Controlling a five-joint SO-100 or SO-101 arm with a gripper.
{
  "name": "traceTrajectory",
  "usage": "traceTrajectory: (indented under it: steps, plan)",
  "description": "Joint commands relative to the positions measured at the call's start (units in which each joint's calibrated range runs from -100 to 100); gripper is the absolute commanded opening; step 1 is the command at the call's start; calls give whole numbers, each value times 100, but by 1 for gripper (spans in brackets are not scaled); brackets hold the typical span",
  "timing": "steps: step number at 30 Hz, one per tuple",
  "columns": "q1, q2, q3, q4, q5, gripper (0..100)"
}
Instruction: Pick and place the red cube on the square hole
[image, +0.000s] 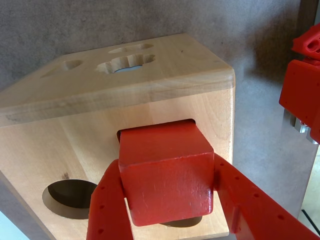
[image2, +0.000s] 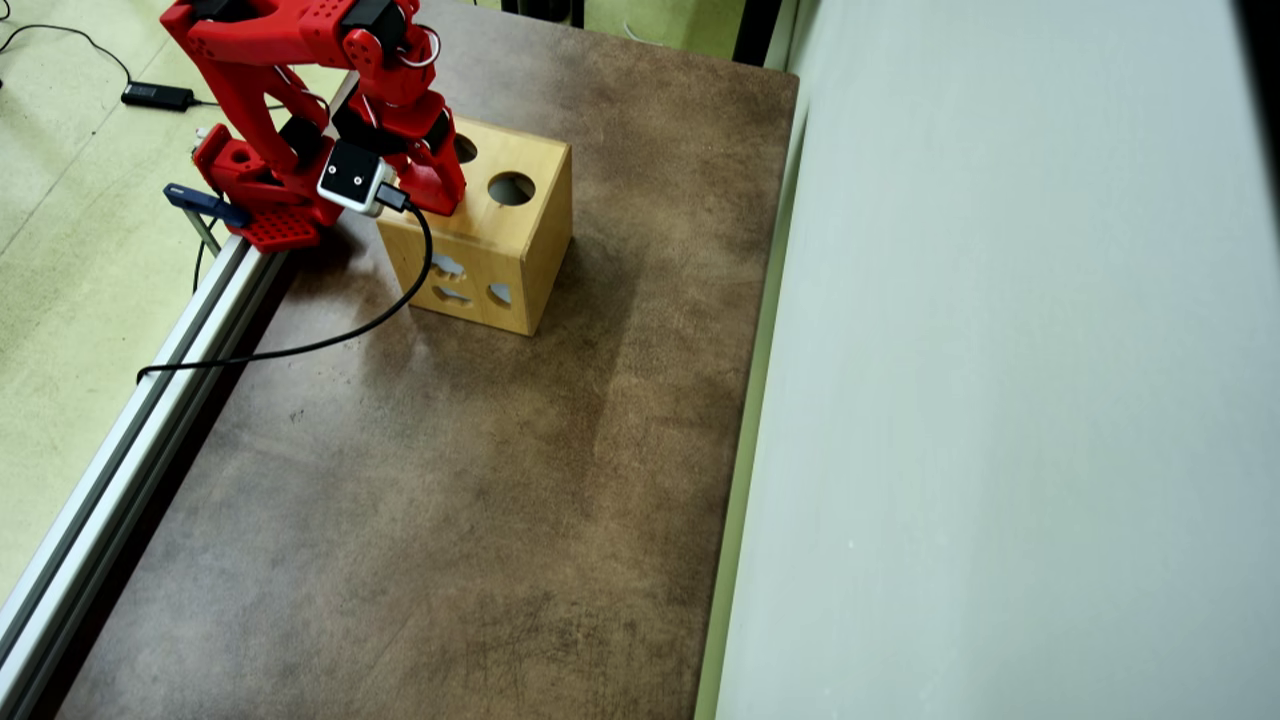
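red cube (image: 167, 175) in hand (image: 170, 200), at square hole (image: 121, 135)

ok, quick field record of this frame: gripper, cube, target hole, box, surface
gripper: shut on the red cube, one finger on each side, wrist view
red cube: held upright, lower end already in the square hole
square hole: mostly covered by the cube; dark edge shows behind it
wooden box: on the brown table, near the arm base
round hole: open, same face as the square hole
side face: other shaped cutouts, empty
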Motion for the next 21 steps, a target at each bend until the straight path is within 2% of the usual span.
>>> traceTrajectory:
  steps: [1, 5, 7, 10, 14, 17, 18, 21]
  plan:
    - [59, -102, -215, -7, 29, 22]
    - [59, -102, -268, -7, 39, 24]
    - [59, -102, -233, -7, 39, 29]
    - [59, -102, -233, 1, 44, 46]
    - [29, -111, -259, 1, 44, 78]
    - [7, -111, -268, 1, 24, 98]
    - [22, -111, -277, 1, 10, 100]
    - [29, -111, -259, 1, -5, 98]
